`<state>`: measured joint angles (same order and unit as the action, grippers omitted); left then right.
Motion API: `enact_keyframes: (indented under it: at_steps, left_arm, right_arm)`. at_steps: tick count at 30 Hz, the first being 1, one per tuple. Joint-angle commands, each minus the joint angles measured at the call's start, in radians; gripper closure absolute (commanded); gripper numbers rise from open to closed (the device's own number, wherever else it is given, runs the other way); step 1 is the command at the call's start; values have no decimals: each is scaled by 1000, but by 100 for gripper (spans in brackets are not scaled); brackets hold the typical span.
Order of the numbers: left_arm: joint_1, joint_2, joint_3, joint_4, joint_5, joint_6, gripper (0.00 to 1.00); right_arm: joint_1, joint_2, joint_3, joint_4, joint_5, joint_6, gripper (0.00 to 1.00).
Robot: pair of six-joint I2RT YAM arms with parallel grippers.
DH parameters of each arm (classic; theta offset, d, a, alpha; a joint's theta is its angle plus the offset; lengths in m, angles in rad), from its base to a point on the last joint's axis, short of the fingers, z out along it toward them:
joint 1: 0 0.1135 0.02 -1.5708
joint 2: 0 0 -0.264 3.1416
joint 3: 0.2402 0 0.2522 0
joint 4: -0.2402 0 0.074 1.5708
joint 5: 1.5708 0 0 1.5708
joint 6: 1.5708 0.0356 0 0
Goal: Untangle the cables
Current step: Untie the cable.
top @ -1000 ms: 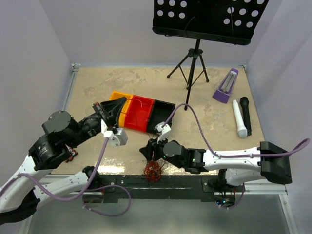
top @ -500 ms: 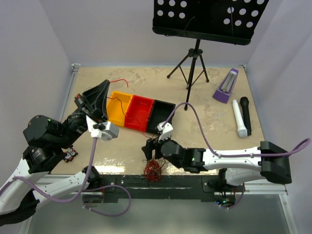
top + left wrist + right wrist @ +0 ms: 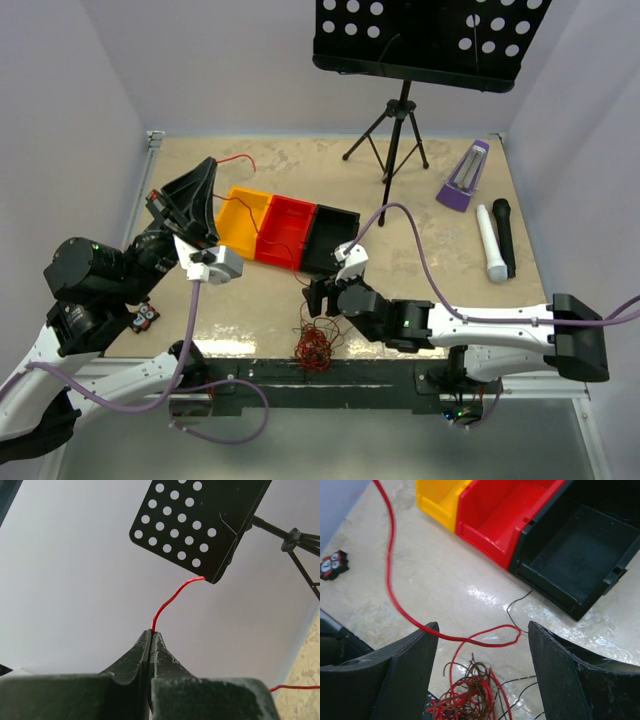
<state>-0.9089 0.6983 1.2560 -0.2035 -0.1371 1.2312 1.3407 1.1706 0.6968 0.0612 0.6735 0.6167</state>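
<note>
The left end effector (image 3: 151,632), pinching one red cable (image 3: 172,592), has raised it away from the tangle (image 3: 465,700) at the counter's (image 3: 430,200) near edge; the right end effector (image 3: 482,640) has spread above it, so the strand can probably draw free.

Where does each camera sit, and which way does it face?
Top external: above and behind, looking down on the beige table; left arm, right arm show.
Left wrist: tilted up at black perforated music stand; shut left hand pinches thin red wire.
Right wrist: down at tangled red and dark wires, red plastic bin; open right hand.
Shared: top and left wrist, the stand.
</note>
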Motion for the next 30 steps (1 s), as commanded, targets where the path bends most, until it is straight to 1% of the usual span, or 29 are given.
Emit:
enact_keyframes:
  at_steps: [1,5,8,9,10,11,13,14,15,17,18,21,23,26,30]
  left_arm:
    - [4,1,37,52,-27,28,100]
    - [4,10,57,52,-27,25,100]
    - [4,9,62,52,-24,21,100]
    - [5,7,62,52,-22,14,100]
    - [4,6,65,50,-19,4,100]
    - [4,6,66,39,-13,-16,100]
    - [4,6,82,-12,23,-93,100]
    - [4,4,86,-64,59,-139,95]
    - [4,3,82,-133,109,-172,70]
    - [4,-13,43,-242,206,-238,30]
    - [4,-20,16,-272,240,-281,19]
    - [4,-37,-75,-280,269,-442,5]
    - [4,-60,-136,-234,269,-536,1]
    - [4,-91,-220,-191,293,-642,0]
    - [4,-103,-309,-185,381,-785,0]
  right_arm:
    - [-11,40,32,12,29,-23,23]
    - [-24,80,18,86,-11,-71,24]
    - [-66,116,30,118,-29,-86,30]
    - [-80,126,35,140,-41,-97,35]
    - [-93,135,35,159,-57,-110,40]
    - [-104,145,41,179,-71,-123,49]
    - [-117,158,62,195,-68,-149,80]
    - [-118,158,82,186,-61,-159,95]
    - [-120,152,101,174,-54,-169,100]
    - [-120,120,141,143,-46,-198,100]
    - [-120,100,161,126,-37,-205,100]
    - [-120,16,236,57,-26,-224,100]
    - [-120,-38,276,26,-32,-236,100]
    - [-120,-104,328,-3,-67,-235,100]
    - [-120,-140,362,-23,-104,-224,100]
